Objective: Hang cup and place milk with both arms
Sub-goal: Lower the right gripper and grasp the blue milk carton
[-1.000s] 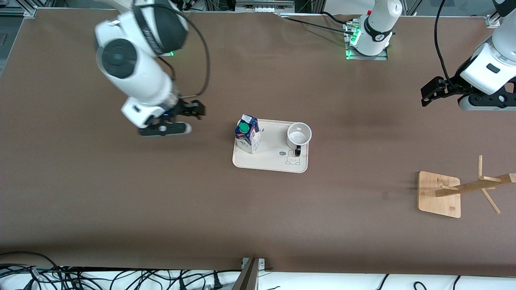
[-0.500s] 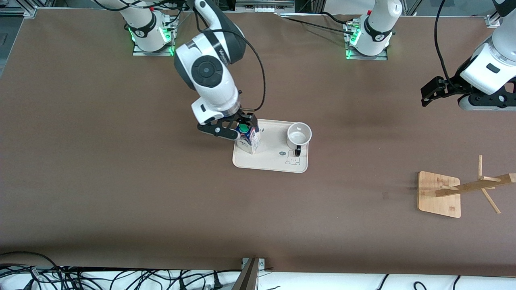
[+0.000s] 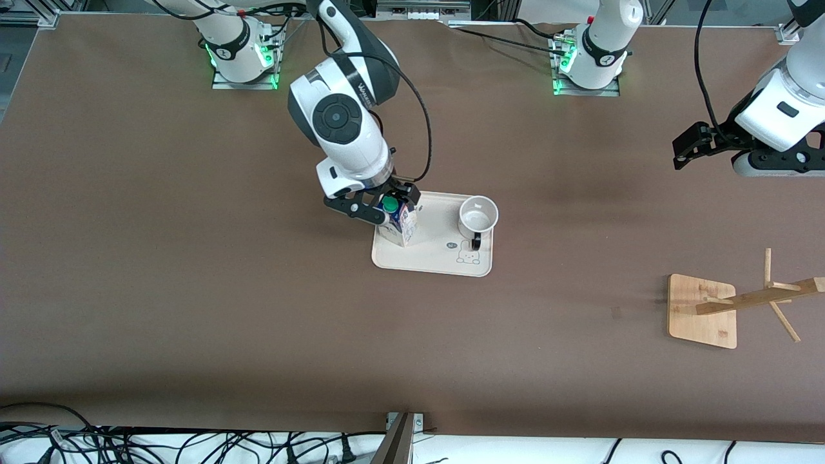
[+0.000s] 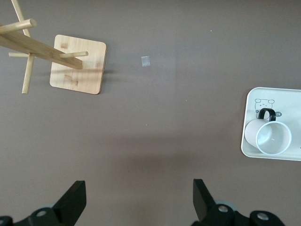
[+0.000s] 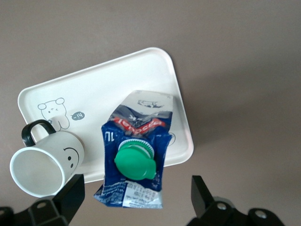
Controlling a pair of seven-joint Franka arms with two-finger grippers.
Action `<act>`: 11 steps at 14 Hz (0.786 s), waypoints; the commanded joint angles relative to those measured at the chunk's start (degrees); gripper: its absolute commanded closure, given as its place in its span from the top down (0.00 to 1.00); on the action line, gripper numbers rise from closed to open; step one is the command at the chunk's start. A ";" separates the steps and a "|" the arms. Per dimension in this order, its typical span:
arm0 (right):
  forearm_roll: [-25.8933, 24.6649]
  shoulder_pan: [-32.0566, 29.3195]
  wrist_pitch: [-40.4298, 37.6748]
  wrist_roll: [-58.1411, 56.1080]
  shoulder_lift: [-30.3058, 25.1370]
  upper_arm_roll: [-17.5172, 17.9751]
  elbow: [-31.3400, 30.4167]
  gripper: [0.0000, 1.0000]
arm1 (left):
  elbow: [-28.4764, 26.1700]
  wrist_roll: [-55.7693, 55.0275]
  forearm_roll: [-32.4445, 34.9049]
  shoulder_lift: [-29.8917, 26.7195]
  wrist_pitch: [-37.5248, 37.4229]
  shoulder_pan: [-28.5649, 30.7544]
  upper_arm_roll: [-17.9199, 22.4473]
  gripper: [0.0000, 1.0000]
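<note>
The right gripper, fingers spread, straddled the milk on the tray without gripping it. The left gripper waited released over the tabletop, well apart from the cup.

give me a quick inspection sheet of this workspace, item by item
surface: brown table, bare apart from items below
job's things: blue-topped milk carton and white smiley mug upright on cream tray; wooden peg rack toward left arm's end
clutter: small pale scrap near rack
grippers: right gripper open, astride the carton; left gripper open over bare table, waiting
cables: tangle along table's near edge
surroundings: metal framing and floor beyond the table
</note>
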 commanded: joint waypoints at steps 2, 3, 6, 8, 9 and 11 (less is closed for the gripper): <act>0.64 1.01 0.84 1.54 1.89 -0.26 0.89 1.00 | 1.83 0.87 -0.90 0.80 -1.41 0.07 0.00 1.00; 0.47 1.09 0.84 1.54 1.89 -0.26 0.62 1.00 | 1.83 0.87 -0.90 0.80 -1.41 0.07 0.00 1.00; 0.38 1.27 0.31 1.19 1.89 -0.26 0.44 0.74 | 1.83 0.87 -0.90 0.80 -1.49 0.07 0.00 1.00; 0.29 1.27 0.14 0.84 1.89 -0.26 0.36 0.50 | 1.83 0.96 -0.90 0.80 -1.49 0.07 0.00 1.00; 0.20 1.27 0.14 0.14 1.89 -0.26 0.36 0.43 | 1.83 0.87 -0.90 0.80 -1.49 0.07 0.00 1.00; 0.29 1.10 0.14 -1.71 1.71 -0.35 0.53 0.41 | 1.83 0.96 -0.90 0.80 -1.49 0.07 0.00 1.00</act>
